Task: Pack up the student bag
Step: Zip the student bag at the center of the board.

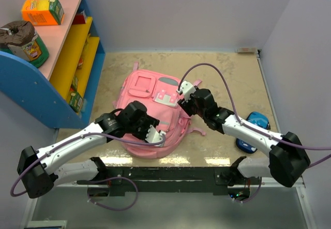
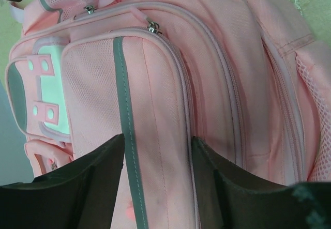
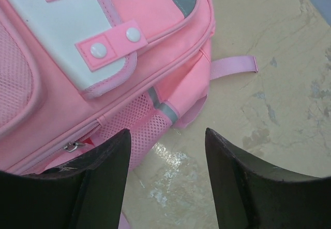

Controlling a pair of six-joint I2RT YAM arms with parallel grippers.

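- Large soft pink fabric backpack (image 1: pixel 150 110) flat at mid-desk (image 1: pixel 232 74), front up, seemingly shut.
- Left tool (image 2: pixel 158 141) at its 6 o'clock, jaws parted astride fabric; impossible to tell whether gripping.
- Right tool (image 3: pixel 168 136) at 2 o'clock, jaws apart, empty.
- Small blue pouch (image 1: pixel 253 128) at 3 o'clock, outside; packing judged barely begun.

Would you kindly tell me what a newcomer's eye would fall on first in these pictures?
The large soft pink fabric backpack lies in the middle of the beige table, with the left tool over its near end and the right tool at its right edge. A blue and yellow shelf unit stands at the far left with an orange carton on top, and a small blue pouch lies near the table's right side.
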